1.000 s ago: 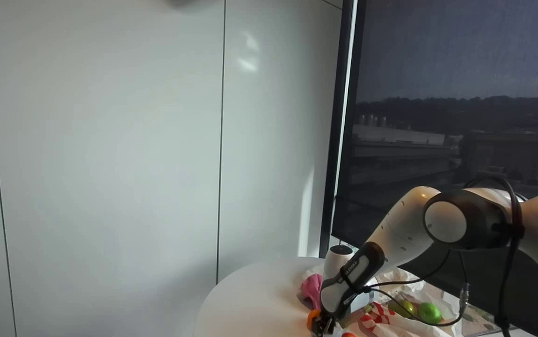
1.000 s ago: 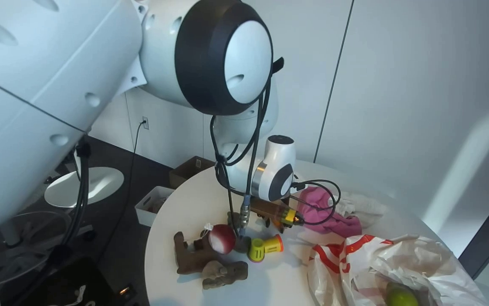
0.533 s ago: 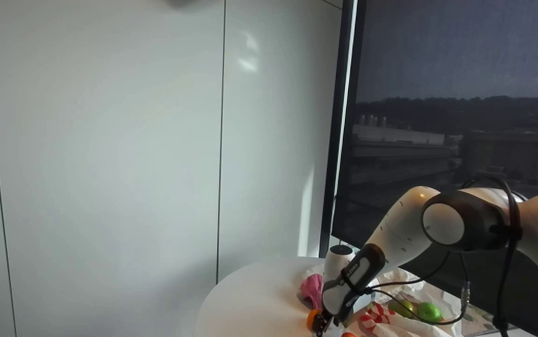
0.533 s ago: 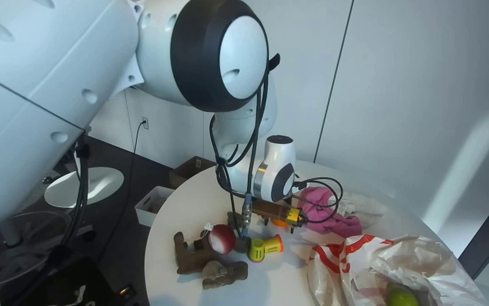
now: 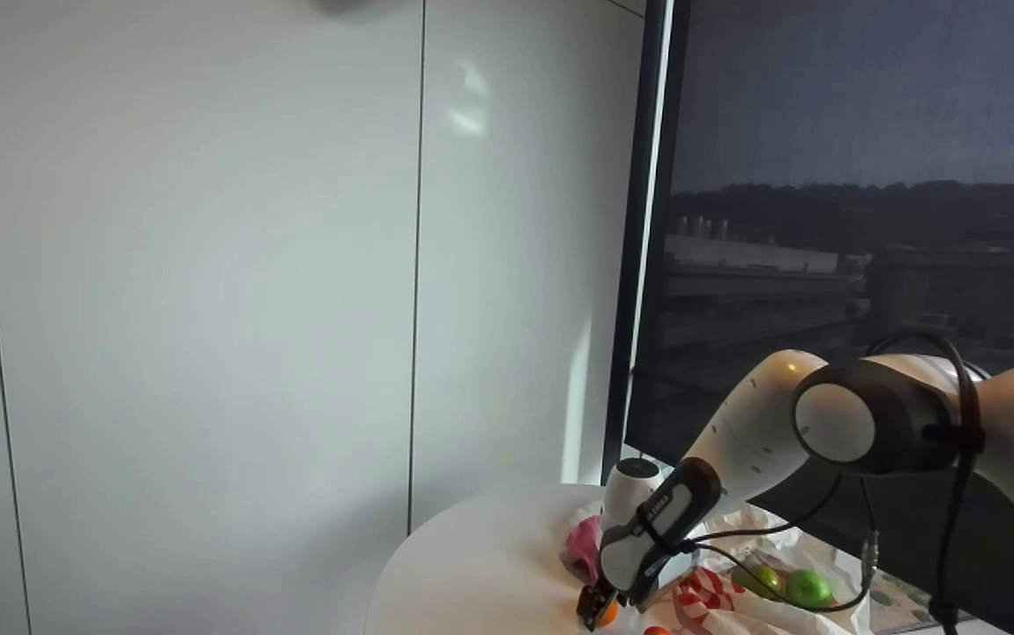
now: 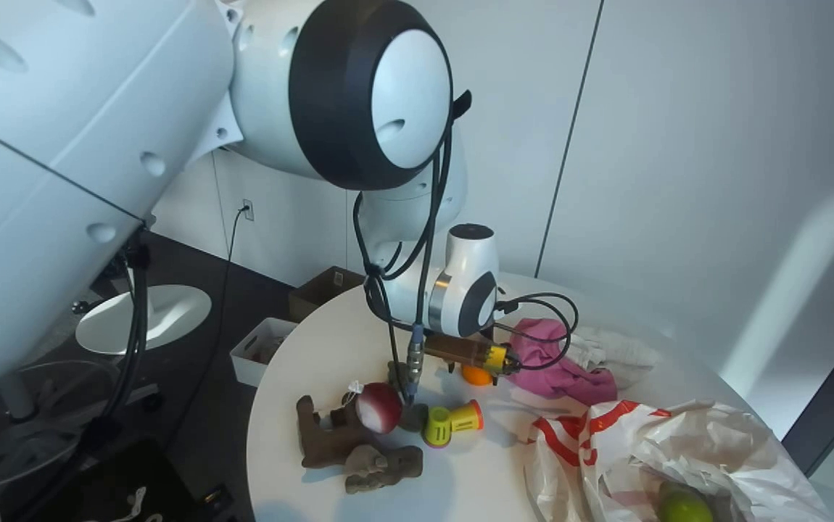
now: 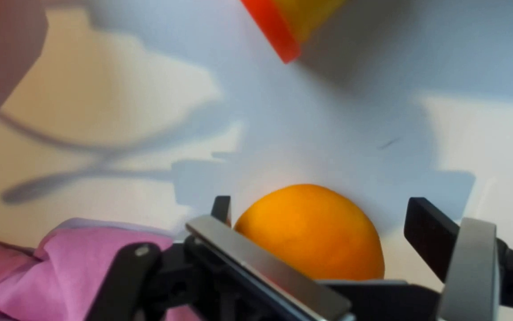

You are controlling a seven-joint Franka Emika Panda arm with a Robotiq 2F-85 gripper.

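Note:
An orange (image 7: 314, 232) rests on the white table, between the fingers of my gripper (image 7: 321, 211) in the wrist view. The jaws stand wide. A gap shows between the orange and the right-hand finger (image 7: 430, 236); the left-hand one is close to the fruit, and whether it touches cannot be told. The lower part of the orange is hidden by the gripper. In an exterior view the orange (image 6: 476, 375) shows beneath the gripper (image 6: 473, 373), which points down over it. In an exterior view the gripper (image 5: 595, 607) partly covers the orange (image 5: 608, 612).
Beside the gripper lies a pink cloth (image 7: 78, 267). A yellow toy cup with a red-orange rim (image 6: 466, 415) and a green one (image 6: 437, 428) sit nearby. Brown toy figures (image 6: 330, 442), a dark red ball (image 6: 379, 407) and a plastic bag (image 6: 569, 464) with green fruit (image 6: 684, 504) share the table.
The jaws have spread wider over the last second. The hand has risen slightly, and more of the orange shows under it.

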